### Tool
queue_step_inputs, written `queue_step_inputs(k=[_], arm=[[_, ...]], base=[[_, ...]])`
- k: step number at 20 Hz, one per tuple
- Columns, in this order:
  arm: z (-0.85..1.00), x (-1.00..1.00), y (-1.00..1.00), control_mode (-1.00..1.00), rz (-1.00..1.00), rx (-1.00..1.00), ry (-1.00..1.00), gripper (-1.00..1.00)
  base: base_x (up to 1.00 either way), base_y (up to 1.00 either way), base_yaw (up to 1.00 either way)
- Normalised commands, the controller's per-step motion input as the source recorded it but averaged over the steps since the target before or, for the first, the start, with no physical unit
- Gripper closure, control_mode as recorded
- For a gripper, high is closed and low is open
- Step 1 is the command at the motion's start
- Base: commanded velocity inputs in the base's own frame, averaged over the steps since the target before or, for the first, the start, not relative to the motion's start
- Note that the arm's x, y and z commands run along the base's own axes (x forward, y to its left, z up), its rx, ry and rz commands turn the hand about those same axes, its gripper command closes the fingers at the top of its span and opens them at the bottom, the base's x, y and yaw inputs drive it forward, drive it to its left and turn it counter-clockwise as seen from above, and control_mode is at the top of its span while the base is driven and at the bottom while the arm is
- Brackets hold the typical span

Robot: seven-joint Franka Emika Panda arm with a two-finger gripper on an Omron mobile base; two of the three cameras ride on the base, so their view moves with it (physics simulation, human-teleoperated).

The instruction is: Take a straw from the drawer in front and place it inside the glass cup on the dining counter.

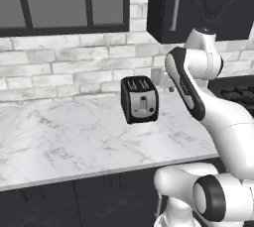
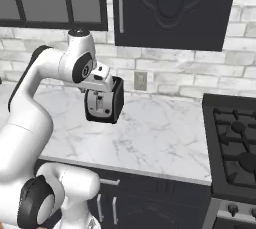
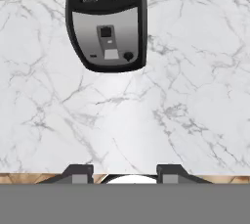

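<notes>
White brick wall [image 1: 59, 67] backs a marble tabletop [image 1: 74, 141] carrying a black-and-silver toaster [image 1: 140, 100]; a stove [image 2: 235, 148] sits at the right, dark cabinets [image 2: 170, 8] above, dark fronts [image 2: 150, 203] below the edge. Arm is raised over the tabletop, hand [image 3: 124, 173] looking down at bare marble just in front of the toaster; fingertips [image 3: 78, 173] stand partly apart with nothing between them. Straw, glass cup and dining counter cannot be made out from this position; the drawer presumably lies among the dark fronts below, closed (horizontal bar handle visible just below the counter edge). Risks, as judged: descending to the drawer front, the elbow or wrist may sweep the toaster; a vertical-handled cabinet door could be mistaken for the drawer; half-spread fingers may slip off the handle.
</notes>
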Motion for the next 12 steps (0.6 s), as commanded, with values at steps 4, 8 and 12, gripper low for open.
queue_step_inputs(k=[4, 8, 12], arm=[[0.00, 0.00, 0.00, 1.00, 0.00, 0.00, 0.00, -1.00], [0.00, 0.00, 0.00, 1.00, 0.00, 0.00, 0.00, -1.00], [0.00, 0.00, 0.00, 1.00, 0.00, 0.00, 0.00, -1.00]], base=[[-0.11, 0.00, 0.00], [-0.87, -0.06, 0.00], [-1.00, -0.28, 0.00]])
